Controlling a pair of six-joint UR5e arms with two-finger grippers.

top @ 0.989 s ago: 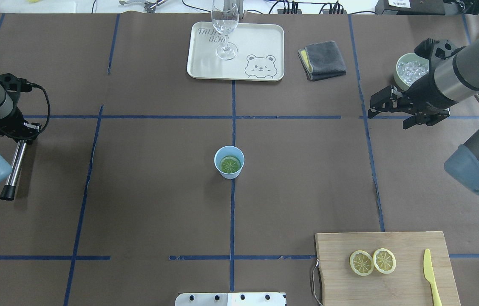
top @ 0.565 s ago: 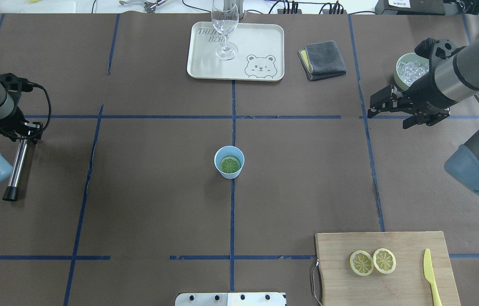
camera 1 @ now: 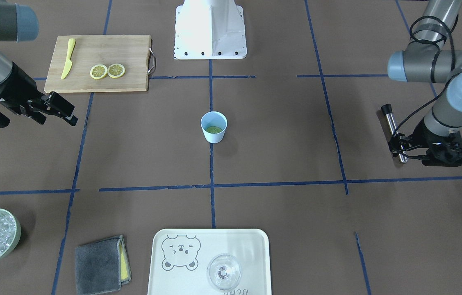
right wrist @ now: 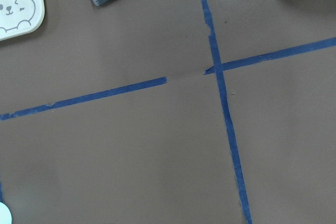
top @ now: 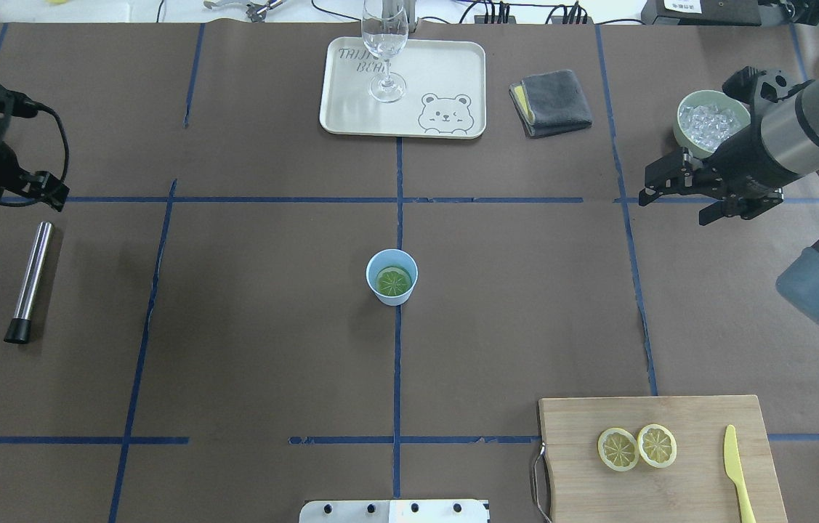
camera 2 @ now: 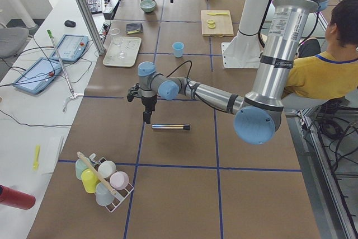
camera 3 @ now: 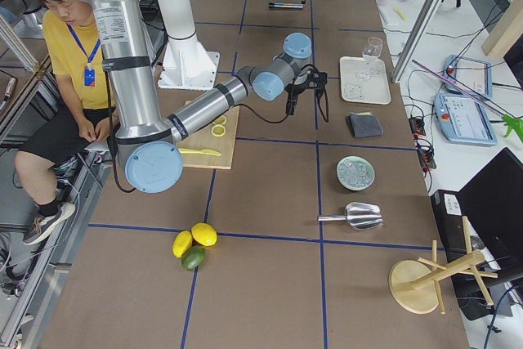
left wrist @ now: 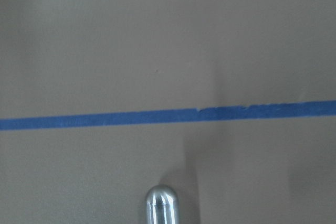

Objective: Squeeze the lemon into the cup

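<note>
A thin, round lime slice (top: 394,281) lies flat inside the tapered light-blue cup (top: 388,298) at table centre. The right gripper (top: 673,207) hangs wide open and empty at right; the left gripper (top: 51,195) is wide open too.

We read lettering on one item only, the cream tray (top: 453,73). In the overhead view, two grey printed lines read "TRIJ…" and "BEA…", and the glass (top: 385,51) covers the remaining letters. A bear face (top: 444,114) is printed beside them. In the front-facing view, the lettering is inverted, cropped and illegible.
</note>
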